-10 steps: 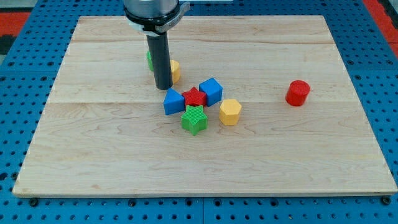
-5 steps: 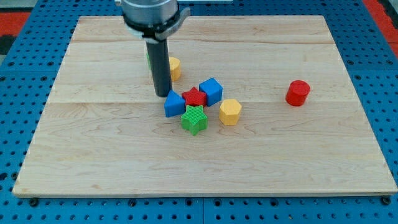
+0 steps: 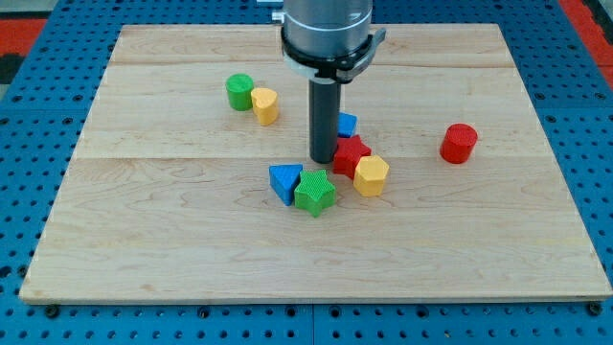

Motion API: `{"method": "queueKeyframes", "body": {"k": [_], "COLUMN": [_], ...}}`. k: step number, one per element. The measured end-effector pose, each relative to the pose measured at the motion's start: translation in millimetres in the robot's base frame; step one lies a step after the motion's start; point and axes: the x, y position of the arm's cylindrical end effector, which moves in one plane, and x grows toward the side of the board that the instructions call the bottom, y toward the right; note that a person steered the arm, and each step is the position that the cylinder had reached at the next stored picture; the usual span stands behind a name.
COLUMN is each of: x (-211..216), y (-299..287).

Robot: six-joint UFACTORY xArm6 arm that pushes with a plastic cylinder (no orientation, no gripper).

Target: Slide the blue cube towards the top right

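The blue cube [image 3: 347, 125] sits near the board's middle, partly hidden behind my rod. My tip [image 3: 322, 158] rests on the board just left of and below the cube, touching the left side of a red star block [image 3: 351, 154]. A yellow hexagonal block [image 3: 371, 175] lies against the red star on its lower right. A blue triangular block [image 3: 284, 181] and a green star block [image 3: 314, 193] lie side by side below and left of my tip.
A green cylinder [image 3: 239, 91] and a yellow block [image 3: 265, 105] sit together at the upper left. A red cylinder [image 3: 459, 143] stands alone at the right. The wooden board [image 3: 144, 230] lies on a blue pegboard.
My tip has swept right through the cluster. The blue cube moved right and up, the red star and yellow hexagon right; the blue triangle and green star shifted right and down. The green cylinder is now uncovered.
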Motion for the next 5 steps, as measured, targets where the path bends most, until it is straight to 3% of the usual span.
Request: {"method": "queueKeyframes", "body": {"k": [1,2,4,5], "x": [-60.6,-68.3,-146.8,-124.2], "y": [-1.2,16.0,49.4,68.1]}}
